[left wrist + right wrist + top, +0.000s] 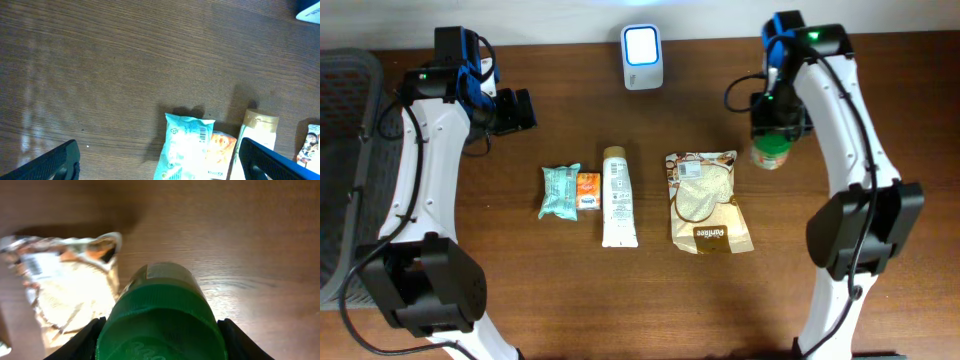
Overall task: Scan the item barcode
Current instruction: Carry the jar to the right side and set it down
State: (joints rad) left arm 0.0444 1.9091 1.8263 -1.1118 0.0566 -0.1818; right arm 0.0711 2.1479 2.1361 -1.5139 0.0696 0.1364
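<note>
Right gripper [160, 342] clasped green-lidded jar [159, 307] by its sides, just beside foil pouch [708, 200]. Left gripper [518, 110] gaped wide, holding nothing, near teal packet [184, 147].

Table [570, 300]: showing brown wood grain, mostly matt, catching soft sheen near jar.
Jar [771, 152]: wearing green plastic lid [160, 325], ribbed, semi-gloss.
Pouch [65, 290]: crinkled foil-like film, reflecting light at edges.
Teal packet [182, 147]: glossy plastic film, wrinkling at seal.
Tube [618, 195]: smooth white plastic.
Scanner [642, 57]: presenting smooth white plastic housing.
Arm shells [425, 180]: smooth white plastic, looking slightly glossy.
</note>
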